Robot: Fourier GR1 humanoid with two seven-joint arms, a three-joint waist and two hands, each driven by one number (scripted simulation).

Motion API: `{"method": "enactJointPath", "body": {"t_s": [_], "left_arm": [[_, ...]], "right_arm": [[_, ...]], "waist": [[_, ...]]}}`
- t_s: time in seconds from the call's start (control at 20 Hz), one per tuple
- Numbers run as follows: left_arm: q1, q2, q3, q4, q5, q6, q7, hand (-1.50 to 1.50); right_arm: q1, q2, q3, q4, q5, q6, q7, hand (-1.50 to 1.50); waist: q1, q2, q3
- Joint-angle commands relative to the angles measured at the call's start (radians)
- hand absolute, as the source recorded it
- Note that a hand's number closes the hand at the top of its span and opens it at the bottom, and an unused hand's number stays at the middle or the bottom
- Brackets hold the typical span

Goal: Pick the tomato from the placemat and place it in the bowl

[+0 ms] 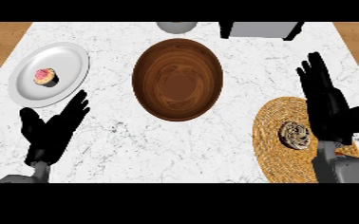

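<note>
A round woven straw placemat (277,118) lies at the counter's right edge. On it sits a small round object (294,134), mottled brown and grey rather than tomato red. My right hand (326,99) is directly to the right of that object, over the placemat's right side. Its fingers are straight, point away from me and hold nothing. A large dark wooden bowl (147,76) stands empty in the middle of the counter, left of the placemat. My left hand (52,130) rests open at the lower left, fingers up, well away from both.
A white plate (67,61) at the far left carries a small pink-topped cupcake (46,76). A grey round vessel (176,26) and a grey box on black supports (263,29) stand at the back edge. White marble counter runs between bowl and placemat.
</note>
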Motion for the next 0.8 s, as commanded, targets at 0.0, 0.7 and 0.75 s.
{"method": "enactJointPath", "body": {"t_s": [0.0, 0.7, 0.75], "left_arm": [[0.056, 0.007, 0.036, -0.03, -0.002, -0.028, -0.069, 0.0], [-0.149, 0.052, 0.056, -0.066, -0.016, -0.039, 0.029, 0.0], [-0.174, 0.046, 0.056, -0.039, -0.024, -0.049, 0.018, 0.0]], "right_arm": [[0.08, 0.015, -0.019, -0.078, 0.05, -0.072, -0.018, 1.5], [0.523, 0.191, -0.091, -0.106, 0.444, -0.548, -0.653, -1.5], [0.578, 0.163, -0.068, -0.242, 0.518, -0.567, -0.545, -1.5]], "waist": [[-0.029, 0.007, 0.017], [-0.053, 0.007, 0.019], [-0.058, 0.008, 0.016]]}}
